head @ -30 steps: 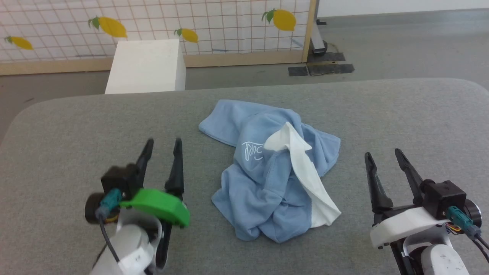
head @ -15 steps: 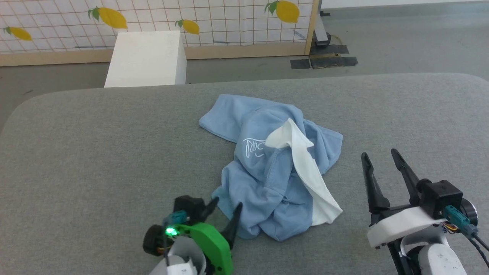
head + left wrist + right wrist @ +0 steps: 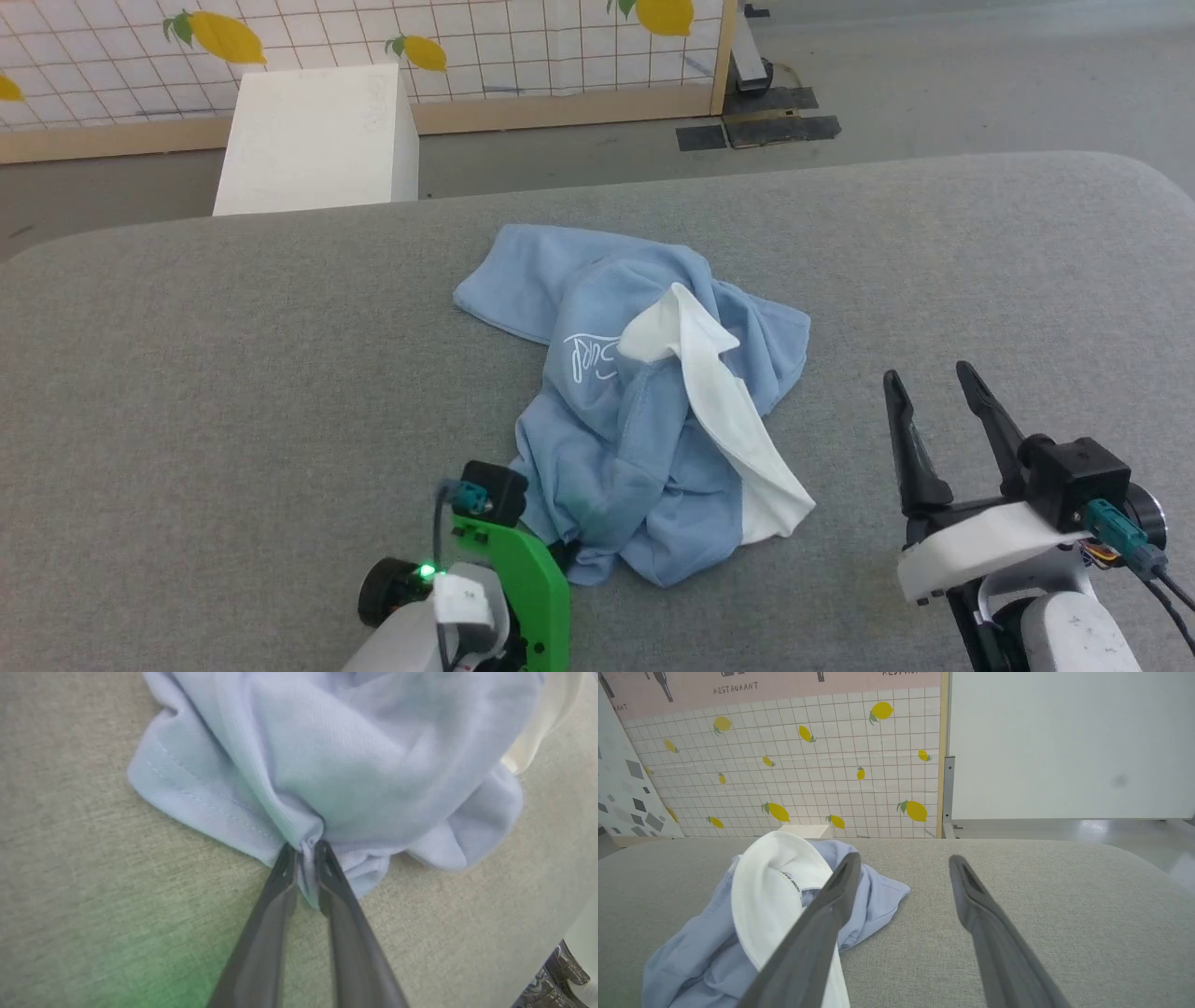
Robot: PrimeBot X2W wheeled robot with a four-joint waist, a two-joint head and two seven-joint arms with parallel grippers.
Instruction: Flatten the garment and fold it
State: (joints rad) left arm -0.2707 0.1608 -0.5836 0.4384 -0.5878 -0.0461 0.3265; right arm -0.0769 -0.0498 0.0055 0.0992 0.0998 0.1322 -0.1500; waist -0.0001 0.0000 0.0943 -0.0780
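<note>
While flattening and folding are pending, polo shirt [image 3: 644, 420] is lying crumpled; left gripper [image 3: 306, 848] is pinching its edge, right gripper [image 3: 927, 375] hanging open, empty, beside it.

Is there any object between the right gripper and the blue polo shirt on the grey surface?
Nothing visible stands in the way. Between the open right gripper and the polo shirt lies just the grey surface.
</note>
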